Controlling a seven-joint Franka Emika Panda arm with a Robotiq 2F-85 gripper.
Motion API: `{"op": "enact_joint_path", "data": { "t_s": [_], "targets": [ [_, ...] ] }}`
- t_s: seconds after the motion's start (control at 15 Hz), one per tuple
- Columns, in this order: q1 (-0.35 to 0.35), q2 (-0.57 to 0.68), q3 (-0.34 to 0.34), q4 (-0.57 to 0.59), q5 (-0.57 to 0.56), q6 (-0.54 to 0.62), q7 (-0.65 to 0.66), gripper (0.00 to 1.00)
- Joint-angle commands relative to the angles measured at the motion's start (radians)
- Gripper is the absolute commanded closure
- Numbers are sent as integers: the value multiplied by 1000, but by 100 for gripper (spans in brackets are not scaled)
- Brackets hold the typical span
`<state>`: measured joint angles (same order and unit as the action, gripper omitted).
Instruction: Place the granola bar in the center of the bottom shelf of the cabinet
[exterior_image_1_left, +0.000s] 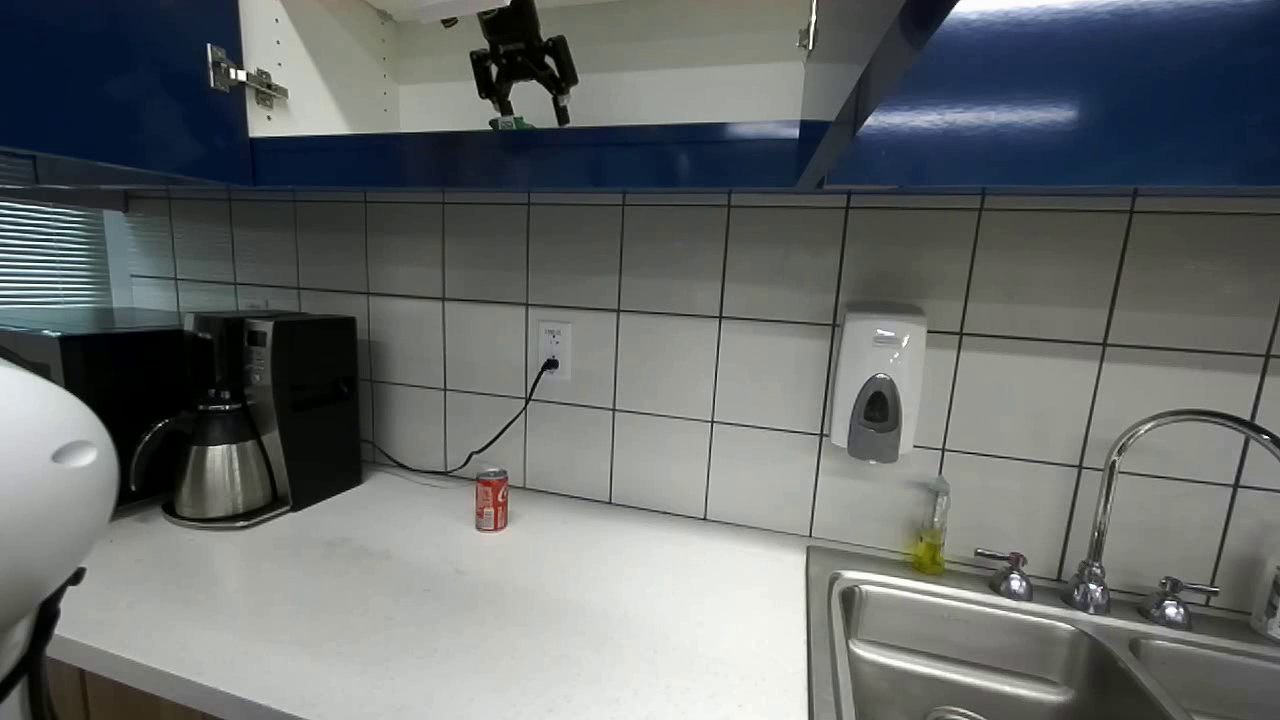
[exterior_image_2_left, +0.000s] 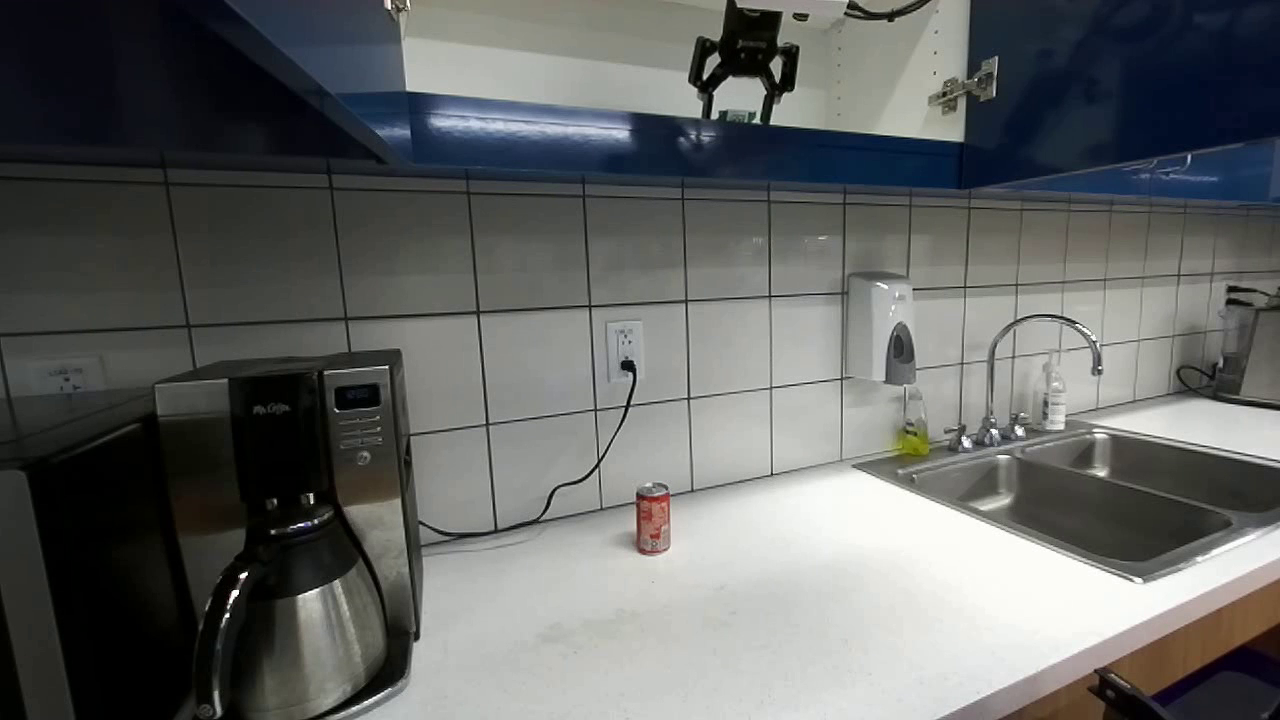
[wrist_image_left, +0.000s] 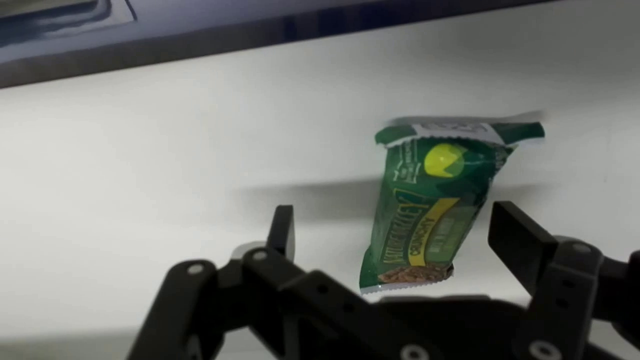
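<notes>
The granola bar is a green wrapped packet (wrist_image_left: 425, 200) lying on the white bottom shelf (wrist_image_left: 150, 175) in the wrist view. In both exterior views only its top edge (exterior_image_1_left: 510, 124) (exterior_image_2_left: 737, 116) shows above the blue front rim of the cabinet (exterior_image_1_left: 660, 155) (exterior_image_2_left: 600, 140). My gripper (wrist_image_left: 395, 217) is open, its fingers on either side of the bar with gaps showing at both sides. In both exterior views the gripper (exterior_image_1_left: 534, 112) (exterior_image_2_left: 738, 112) points down inside the cabinet, near the middle. The shelf's surface is hidden in both exterior views.
The open blue cabinet doors (exterior_image_1_left: 120, 90) (exterior_image_2_left: 1110, 90) flank the opening. Below, the counter (exterior_image_1_left: 560, 610) holds a red can (exterior_image_1_left: 491, 500) and a coffee maker (exterior_image_1_left: 300, 410). A soap dispenser (exterior_image_1_left: 880, 380) hangs above the sink's left end (exterior_image_1_left: 830, 640).
</notes>
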<state>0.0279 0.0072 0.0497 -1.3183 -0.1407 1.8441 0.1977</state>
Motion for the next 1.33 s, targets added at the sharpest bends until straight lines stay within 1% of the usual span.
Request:
{"op": "enact_joint_path", "data": {
  "t_s": [0.0, 0.53, 1.27],
  "targets": [
    [-6, -26, -9, -16, 5, 6, 2, 0],
    [0, -70, -15, -69, 13, 22, -8, 0],
    [-1, -225, -36, -223, 44, 55, -28, 0]
  ]
}}
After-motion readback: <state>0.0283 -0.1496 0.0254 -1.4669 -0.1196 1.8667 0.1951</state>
